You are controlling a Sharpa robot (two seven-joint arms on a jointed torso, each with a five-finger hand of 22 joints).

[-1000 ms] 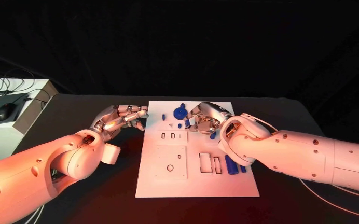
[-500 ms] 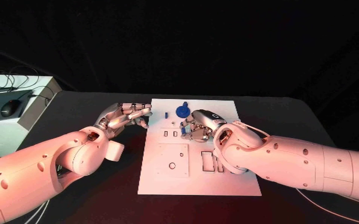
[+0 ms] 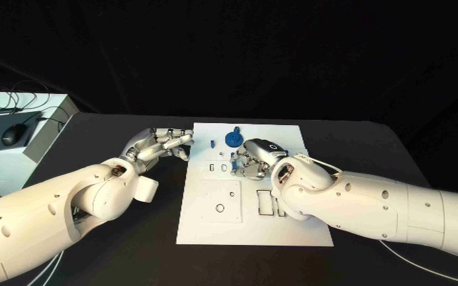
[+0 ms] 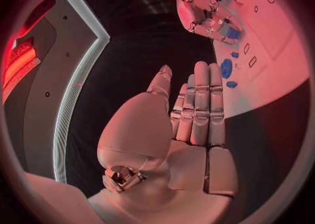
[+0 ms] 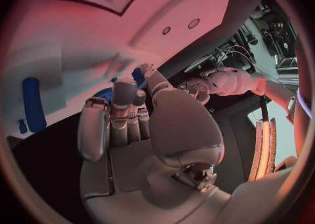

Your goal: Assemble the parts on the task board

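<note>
The white task board [image 3: 205,230] lies in the middle of the black table. A round blue part [image 3: 232,141] and a small blue peg [image 3: 210,145] stand near its far edge. My right hand [image 3: 254,157] hovers over the board's upper middle, fingers curled, pinching a small blue part [image 3: 235,165] above the small slots. In the right wrist view that blue part [image 5: 138,76] sits at the fingertips [image 5: 125,93], and a long blue part [image 5: 33,103] lies on the board. My left hand [image 3: 160,145] hovers by the board's left edge, fingers [image 4: 200,103] straight and holding nothing.
The board has a square recess [image 3: 222,200] and narrow rectangular slots [image 3: 263,203] nearer me. A pale box [image 3: 24,143] with a computer mouse and cables stands at the table's far left. My right forearm [image 3: 372,203] covers the board's right side.
My right hand has moved leftward across the board with the small blue part, and its arm now hides the long blue parts at the lower right. The left hand stays put.
</note>
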